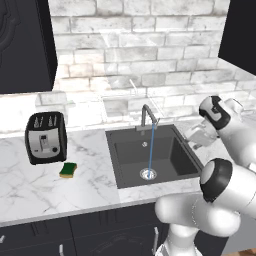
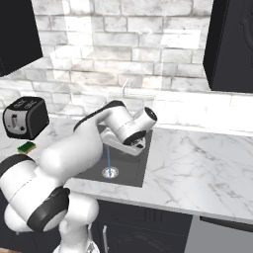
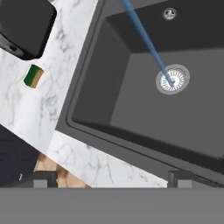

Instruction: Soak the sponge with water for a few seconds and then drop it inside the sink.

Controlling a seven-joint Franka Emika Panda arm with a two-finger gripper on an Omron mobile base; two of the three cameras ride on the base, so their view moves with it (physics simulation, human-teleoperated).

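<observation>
The white marble counter (image 1: 30, 175) runs under a wall of pale bricks (image 1: 125, 45), and dark cabinets hang at the upper corners of both base views. Set into the counter is the sink (image 1: 127, 172), a dark grey rectangular basin. In the hand view its near rim (image 3: 131, 146) crosses the picture in a slant, with the counter edge below it.

The robot arm (image 1: 220, 185) is folded above the right side of the sink, and its hand is turned toward the basin (in the right base view the arm covers a part of the sink). The gripper (image 3: 113, 177) holds nothing; its two dark fingertips (image 3: 43, 178) stand wide apart at the bottom of the hand view, over the near rim and the counter edge.

The black-and-silver toaster (image 1: 46, 137) stands on the counter, left of the sink.

The grey gooseneck tap (image 1: 146, 116) rises behind the basin. From it the water (image 1: 151, 150) falls as a thin, straight, pale-blue stream onto the round silver drain (image 1: 147, 174).

The sponge (image 1: 68, 170), yellow with a dark green top, lies flat on the counter just in front of the toaster, between the toaster and the sink, well apart from the gripper and dry of the stream.
</observation>
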